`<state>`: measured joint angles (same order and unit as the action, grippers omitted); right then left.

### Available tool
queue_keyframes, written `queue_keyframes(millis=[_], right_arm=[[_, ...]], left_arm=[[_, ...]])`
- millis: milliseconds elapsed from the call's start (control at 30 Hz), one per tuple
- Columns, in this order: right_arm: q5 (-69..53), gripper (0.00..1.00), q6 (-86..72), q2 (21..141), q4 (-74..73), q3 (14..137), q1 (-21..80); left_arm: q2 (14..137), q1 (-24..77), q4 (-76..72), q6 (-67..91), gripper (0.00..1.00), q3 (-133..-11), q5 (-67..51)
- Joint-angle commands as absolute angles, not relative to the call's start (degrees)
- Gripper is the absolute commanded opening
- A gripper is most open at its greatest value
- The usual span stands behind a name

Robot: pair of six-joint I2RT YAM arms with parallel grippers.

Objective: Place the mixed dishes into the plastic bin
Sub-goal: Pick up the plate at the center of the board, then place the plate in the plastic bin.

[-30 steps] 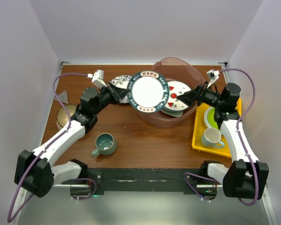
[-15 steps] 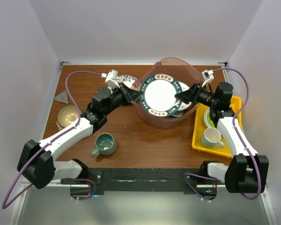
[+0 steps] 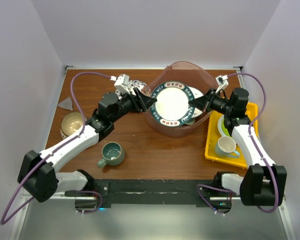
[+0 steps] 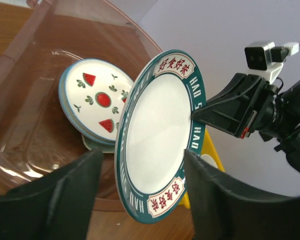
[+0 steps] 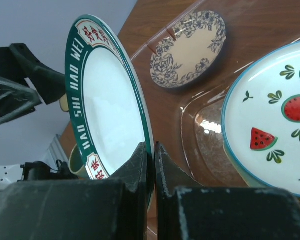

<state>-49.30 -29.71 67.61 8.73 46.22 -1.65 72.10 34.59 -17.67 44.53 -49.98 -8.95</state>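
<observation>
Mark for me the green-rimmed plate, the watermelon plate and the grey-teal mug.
green-rimmed plate (image 3: 173,103), top external view, on its white centre.
watermelon plate (image 4: 94,102), left wrist view, on its painted face near the middle.
grey-teal mug (image 3: 113,152), top external view, on its open inside.

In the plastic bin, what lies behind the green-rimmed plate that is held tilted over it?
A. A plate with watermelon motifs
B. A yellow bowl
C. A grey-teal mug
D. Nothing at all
A: the left wrist view shows a watermelon plate lying inside the plastic bin, just behind the tilted green-rimmed plate.
</observation>
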Motion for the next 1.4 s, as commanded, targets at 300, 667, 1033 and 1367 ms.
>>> queue_keyframes(millis=[300, 667, 1033, 1367], right_arm=[[-54.4, 0.0, -19.0, 67.93, 3.0, 52.81, -3.43], [-53.8, 0.0, -4.06, 76.19, -13.07, 64.41, -3.43], [-48.96, 0.0, 4.39, 85.34, -24.43, 76.2, -3.51], [-47.2, 0.0, 7.91, 91.75, -28.74, 80.59, -3.51]], left_arm=[[52.66, 29.18, 7.2, 10.22, 1.0, -54.67, 9.39], [47.2, 28.74, 7.21, 4.13, 1.0, -43.42, 17.93], [42.89, 28.74, 7.65, 4.22, 1.0, -41.66, 18.98], [42.28, 28.74, 7.56, 4.39, 1.0, -41.48, 18.55]])
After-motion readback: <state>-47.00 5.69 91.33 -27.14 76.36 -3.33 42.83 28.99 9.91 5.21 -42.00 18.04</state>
